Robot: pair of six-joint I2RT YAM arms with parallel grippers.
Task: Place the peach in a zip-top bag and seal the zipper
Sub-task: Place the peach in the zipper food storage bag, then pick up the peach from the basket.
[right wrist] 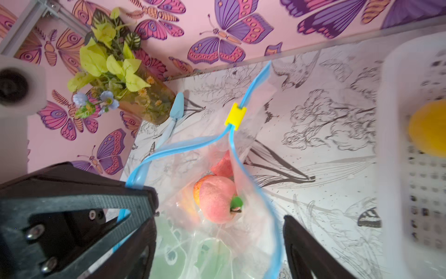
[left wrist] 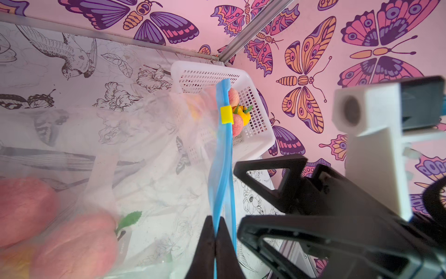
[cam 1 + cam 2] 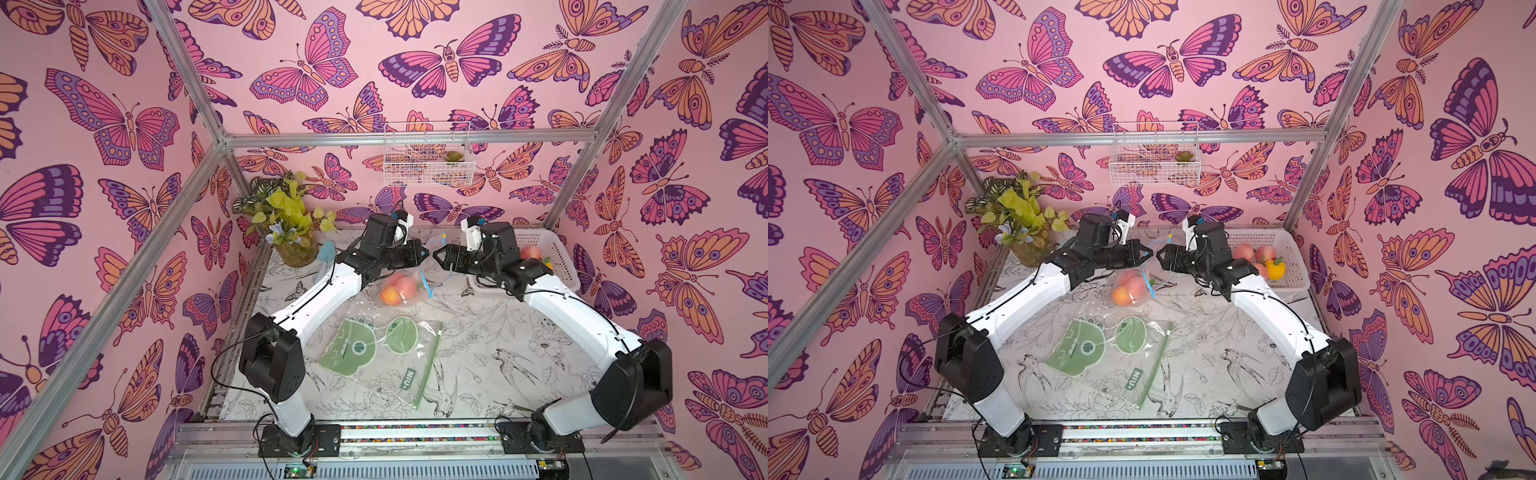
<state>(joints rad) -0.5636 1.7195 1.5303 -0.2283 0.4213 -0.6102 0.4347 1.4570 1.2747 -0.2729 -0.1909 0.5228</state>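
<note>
The left gripper (image 2: 215,241) is clamped tight on one end of the bag (image 1: 178,212) by its blue zipper (image 1: 193,140). The right gripper (image 3: 438,254) gapes wide with nothing in it, tip to tip with the left. The peaches (image 1: 218,201) sit inside the bag, below and between the two grippers. The yellow slider (image 1: 236,116) is partway along, and the mouth is split open from it to the left gripper.

Two zip-top bags are present: one clear bag (image 2: 154,149) and one green-printed bag (image 3: 1113,357). Three bagged peaches (image 1: 217,200) sit inside the clear bag. Three loose peaches (image 3: 1244,251) and one orange fruit (image 3: 1276,269) lie in one white basket (image 3: 1296,270). One potted plant (image 3: 1017,216) stands by.
</note>
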